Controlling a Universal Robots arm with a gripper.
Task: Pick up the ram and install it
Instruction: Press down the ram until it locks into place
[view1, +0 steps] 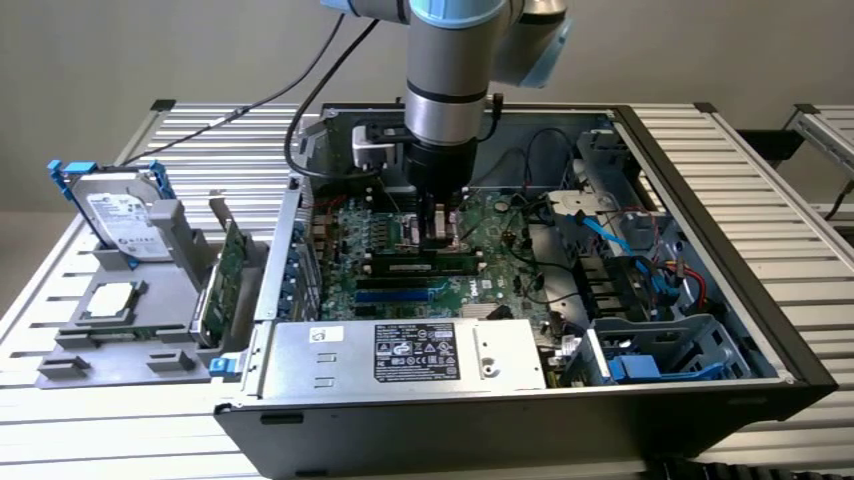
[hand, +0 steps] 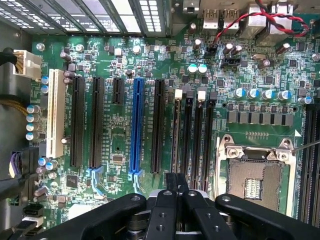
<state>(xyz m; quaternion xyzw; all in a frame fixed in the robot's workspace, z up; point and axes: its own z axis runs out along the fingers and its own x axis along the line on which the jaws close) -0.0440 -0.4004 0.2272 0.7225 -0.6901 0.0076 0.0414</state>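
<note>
Seemingly the ram (view1: 424, 264) stands on edge in a slot just below the jaws; the gripper (view1: 434, 240) is closed, grip unclear; light, stiff, fragile; hold its faces mid-length.

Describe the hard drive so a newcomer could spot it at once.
Start at the open computer case; on the exterior view's left of it lies a grey tray. The hard drive stands at the tray's far end: silver, with blue rails, unlike the green card nearer the case.
</note>
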